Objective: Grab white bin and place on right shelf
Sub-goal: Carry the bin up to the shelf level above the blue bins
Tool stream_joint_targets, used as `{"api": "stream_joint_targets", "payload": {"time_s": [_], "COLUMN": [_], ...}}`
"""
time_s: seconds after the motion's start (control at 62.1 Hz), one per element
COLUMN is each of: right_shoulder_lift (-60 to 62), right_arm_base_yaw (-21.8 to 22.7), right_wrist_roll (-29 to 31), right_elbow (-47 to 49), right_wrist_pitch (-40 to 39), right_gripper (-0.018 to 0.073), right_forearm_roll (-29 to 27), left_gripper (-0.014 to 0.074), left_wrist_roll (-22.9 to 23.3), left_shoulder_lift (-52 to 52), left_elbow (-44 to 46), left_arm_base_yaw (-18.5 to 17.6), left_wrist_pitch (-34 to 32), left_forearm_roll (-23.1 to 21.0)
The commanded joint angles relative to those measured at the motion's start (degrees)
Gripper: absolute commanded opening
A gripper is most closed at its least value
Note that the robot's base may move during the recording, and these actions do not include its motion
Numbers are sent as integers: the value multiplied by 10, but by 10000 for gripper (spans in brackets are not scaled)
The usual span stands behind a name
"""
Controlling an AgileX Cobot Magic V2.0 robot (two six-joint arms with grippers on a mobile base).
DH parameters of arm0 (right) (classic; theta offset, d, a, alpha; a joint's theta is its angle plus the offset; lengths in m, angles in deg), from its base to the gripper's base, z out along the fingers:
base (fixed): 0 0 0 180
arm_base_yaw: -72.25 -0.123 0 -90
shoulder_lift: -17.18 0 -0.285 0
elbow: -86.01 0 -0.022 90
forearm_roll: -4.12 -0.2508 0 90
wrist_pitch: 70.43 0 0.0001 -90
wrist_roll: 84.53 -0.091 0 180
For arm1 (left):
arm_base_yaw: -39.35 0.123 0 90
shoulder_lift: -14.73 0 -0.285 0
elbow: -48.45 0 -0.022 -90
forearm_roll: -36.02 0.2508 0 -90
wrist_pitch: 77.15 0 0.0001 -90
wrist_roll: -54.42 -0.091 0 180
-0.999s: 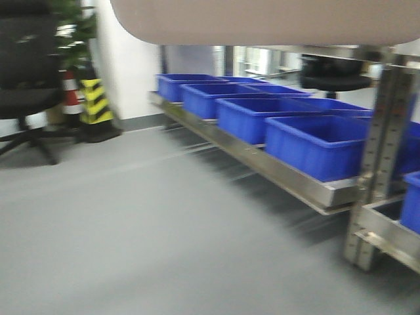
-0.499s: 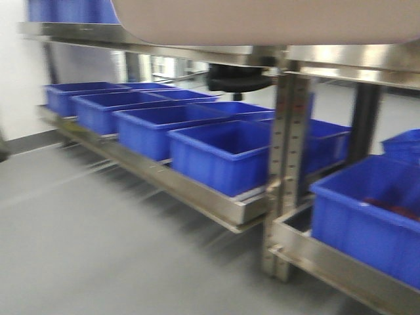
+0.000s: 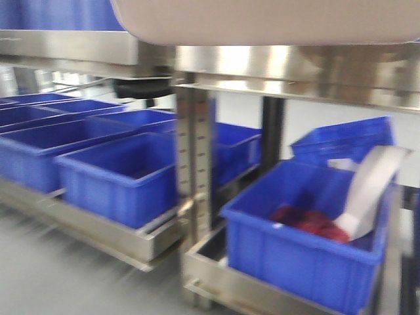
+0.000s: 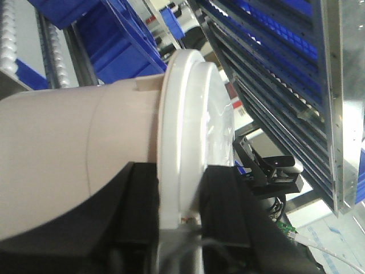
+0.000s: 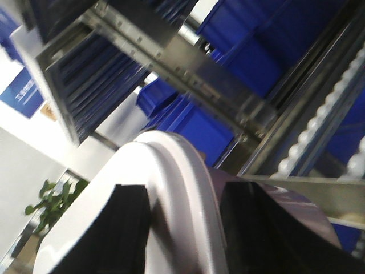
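Observation:
The white bin (image 3: 262, 20) hangs in the air, its pale underside filling the top of the front view. My left gripper (image 4: 179, 197) is shut on the bin's white rim (image 4: 182, 131), one black finger on each side. My right gripper (image 5: 182, 220) is shut on the rim at the bin's (image 5: 171, 165) other end in the same way. Straight ahead stands the stainless-steel right shelf (image 3: 295, 72), its broad front rail just below the bin's underside and a perforated upright (image 3: 193, 170) beneath it.
Blue plastic bins (image 3: 118, 174) line the lower steel rack on the left. A blue bin (image 3: 308, 243) with something red and a white strip inside sits low on the right. Roller tracks (image 5: 319, 131) and more blue bins show in the wrist views.
The front view has swung right along the racks: the chair, plant and open floor are gone, and the upright and the blue bin with red contents are now near and central. Both grips are unchanged.

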Motion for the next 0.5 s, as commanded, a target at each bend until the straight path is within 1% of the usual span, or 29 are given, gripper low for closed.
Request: {"api": "stream_joint_targets", "payload": {"time_s": [0.0, 0.483], "right_shoulder_lift": [17, 17], "right_arm_base_yaw": [-20, -20], "right_wrist_roll": [-1, -1], "right_elbow": [25, 25], "right_wrist_pitch": [140, 140], "right_gripper": [62, 62], "right_forearm_roll": [-57, -57], "left_gripper": [-126, -126], "left_wrist_roll": [-13, -13], "left_shoulder_lift": [21, 21], "left_elbow": [20, 20], "left_arm_base_yaw": [-28, -28], "left_wrist_pitch": [116, 116], "left_forearm_roll": [-28, -28]}}
